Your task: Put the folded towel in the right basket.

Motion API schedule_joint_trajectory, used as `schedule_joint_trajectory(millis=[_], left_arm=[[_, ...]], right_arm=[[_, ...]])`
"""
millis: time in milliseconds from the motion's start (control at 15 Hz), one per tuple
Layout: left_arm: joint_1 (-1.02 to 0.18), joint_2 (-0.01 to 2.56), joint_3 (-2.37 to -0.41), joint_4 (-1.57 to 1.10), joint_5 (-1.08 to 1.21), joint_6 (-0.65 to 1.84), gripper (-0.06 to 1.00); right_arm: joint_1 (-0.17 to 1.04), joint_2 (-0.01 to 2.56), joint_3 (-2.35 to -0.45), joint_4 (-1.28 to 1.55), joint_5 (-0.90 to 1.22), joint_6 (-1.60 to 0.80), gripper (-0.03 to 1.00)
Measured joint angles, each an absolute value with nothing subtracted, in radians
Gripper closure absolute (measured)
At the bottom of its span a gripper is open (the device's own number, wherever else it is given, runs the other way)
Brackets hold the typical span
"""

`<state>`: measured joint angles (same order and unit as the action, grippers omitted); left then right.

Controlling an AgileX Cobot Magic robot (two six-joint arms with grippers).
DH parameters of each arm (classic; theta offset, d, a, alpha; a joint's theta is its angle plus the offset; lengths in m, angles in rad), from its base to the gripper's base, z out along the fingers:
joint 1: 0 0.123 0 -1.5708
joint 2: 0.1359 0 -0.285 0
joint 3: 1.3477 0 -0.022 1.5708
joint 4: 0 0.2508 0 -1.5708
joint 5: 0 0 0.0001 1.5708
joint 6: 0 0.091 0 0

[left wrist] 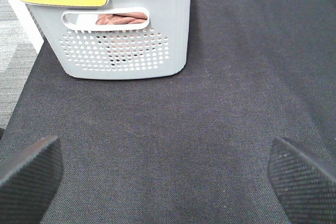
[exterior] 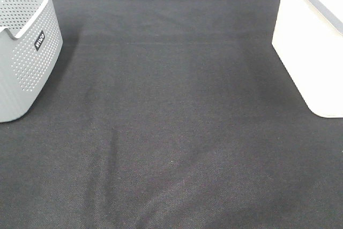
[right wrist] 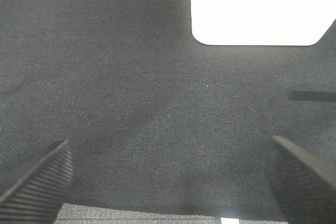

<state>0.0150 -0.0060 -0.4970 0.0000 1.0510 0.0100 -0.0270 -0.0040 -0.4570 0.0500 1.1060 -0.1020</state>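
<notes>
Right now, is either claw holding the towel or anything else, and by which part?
Nothing is held. The left claw and the right claw are both open over the bare black cloth, with nothing between their fingers.

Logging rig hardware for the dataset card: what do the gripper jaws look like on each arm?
Only the wrist views show them. The left gripper has black pads with a fine crosshatched grip texture and rounded tips. The right gripper has matching dark pads, more wedge-shaped. No cables, markings or arm links visible.
</notes>
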Motion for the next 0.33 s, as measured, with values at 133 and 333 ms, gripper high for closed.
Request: schedule_joint_trajectory(millis=[133, 333], left_arm=[[0.015, -0.006, -0.497, 0.006, 1.051, 0.01, -0.04], [0.015, -0.006, -0.497, 0.006, 1.051, 0.01, -0.04]], right_arm=[[-0.027, -0.004, -0.457, 0.05, 1.106, -0.102, 0.0], [-0.027, -0.004, -0.457, 0.05, 1.106, -0.102, 0.0]])
